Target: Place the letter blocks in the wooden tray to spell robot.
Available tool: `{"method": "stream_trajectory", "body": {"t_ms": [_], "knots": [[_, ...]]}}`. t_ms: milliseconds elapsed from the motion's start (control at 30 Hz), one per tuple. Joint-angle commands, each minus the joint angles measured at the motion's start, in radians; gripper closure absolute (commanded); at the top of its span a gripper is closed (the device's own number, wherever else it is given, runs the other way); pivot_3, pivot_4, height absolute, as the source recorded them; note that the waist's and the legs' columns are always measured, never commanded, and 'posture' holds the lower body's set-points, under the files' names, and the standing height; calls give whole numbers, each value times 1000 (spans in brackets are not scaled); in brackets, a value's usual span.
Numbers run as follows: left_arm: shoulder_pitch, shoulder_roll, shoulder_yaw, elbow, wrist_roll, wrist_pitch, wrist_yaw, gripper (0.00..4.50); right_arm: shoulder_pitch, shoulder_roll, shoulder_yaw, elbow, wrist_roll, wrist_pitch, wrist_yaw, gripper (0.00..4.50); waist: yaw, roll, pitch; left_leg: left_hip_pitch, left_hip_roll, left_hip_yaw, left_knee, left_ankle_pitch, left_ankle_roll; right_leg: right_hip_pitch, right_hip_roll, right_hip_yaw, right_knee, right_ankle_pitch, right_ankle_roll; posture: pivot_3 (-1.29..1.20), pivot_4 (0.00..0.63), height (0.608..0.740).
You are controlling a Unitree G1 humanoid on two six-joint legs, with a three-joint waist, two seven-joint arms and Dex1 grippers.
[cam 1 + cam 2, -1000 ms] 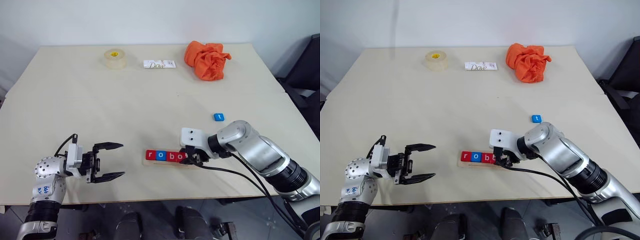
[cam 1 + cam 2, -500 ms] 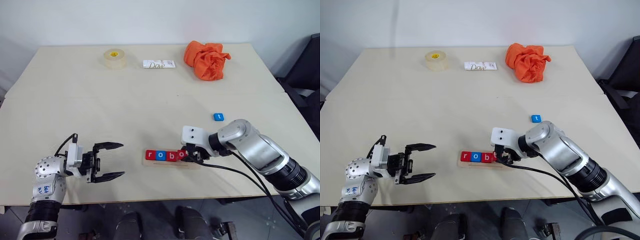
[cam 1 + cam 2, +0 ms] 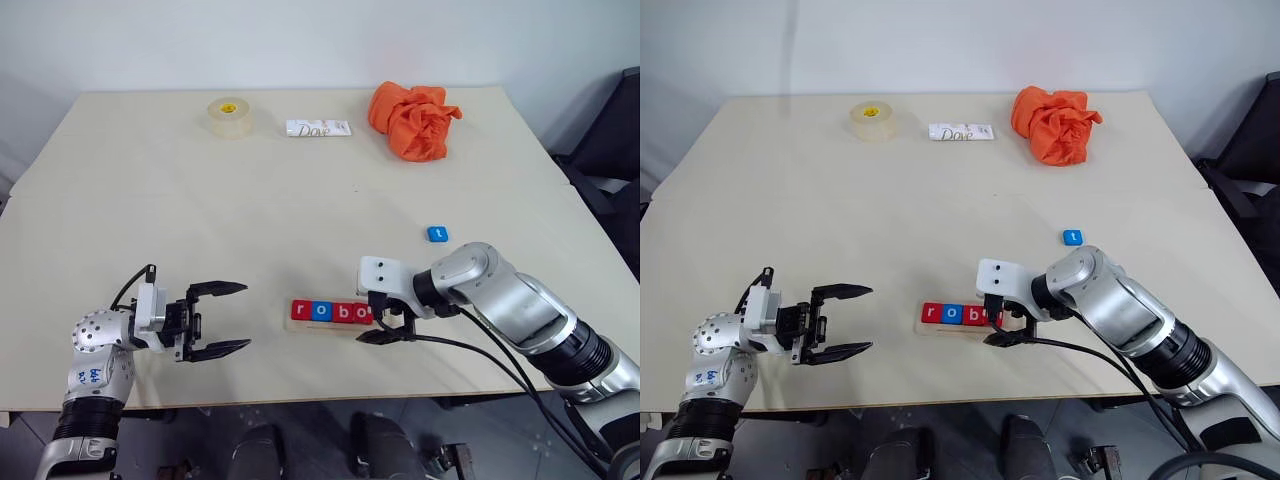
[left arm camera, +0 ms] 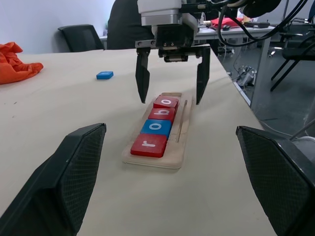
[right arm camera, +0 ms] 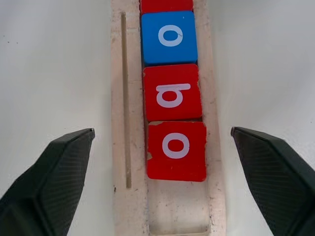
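Note:
The wooden tray [image 3: 340, 329] lies near the table's front edge. Lined up in it are a red r [image 3: 299, 311], a blue o [image 3: 321, 311], a red b [image 5: 172, 93] and a red o [image 5: 176, 150]. My right gripper [image 3: 379, 321] hangs open over the tray's right end, one finger on each side of the red o and touching nothing. A blue t block [image 3: 437, 234] lies alone on the table, farther back and to the right. My left gripper [image 3: 246, 317] is open and empty to the left of the tray, pointing at it.
Along the far edge sit a roll of tape [image 3: 229, 116], a white Dove packet [image 3: 318, 128] and a crumpled orange cloth [image 3: 412, 120]. A dark chair [image 3: 615, 140] stands past the table's right side.
My right gripper has opened and let go of the red o, which now lies fourth in the tray. The left arm has not moved.

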Motion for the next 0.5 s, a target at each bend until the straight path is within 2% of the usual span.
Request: {"method": "stream_trajectory", "body": {"t_ms": [33, 233, 367, 500], "knots": [[-17, -5, 12, -1, 0, -17, -36, 0, -6, -14, -30, -49, 18, 10, 2, 46, 0, 0, 0, 0, 0, 0, 0, 0, 0, 0, 0, 0, 0, 0, 0, 0, 150, 740], [-32, -12, 7, 14, 5, -22, -38, 0, 27, -21, -101, -44, 48, -50, -7, 46, 1, 0, 0, 0, 0, 0, 0, 0, 0, 0, 0, 0, 0, 0, 0, 0, 150, 740], [-38, -17, 5, 19, 7, -21, -43, 0, 19, -30, -120, 10, 34, -97, -7, 939, 0, 0, 0, 0, 0, 0, 0, 0, 0, 0, 0, 0, 0, 0, 0, 0, 150, 740], [-40, -19, 6, 20, 9, -20, -44, 0, 4, -28, -122, 65, 24, -138, -3, 2363, 0, 0, 0, 0, 0, 0, 0, 0, 0, 0, 0, 0, 0, 0, 0, 0, 150, 740]]}}
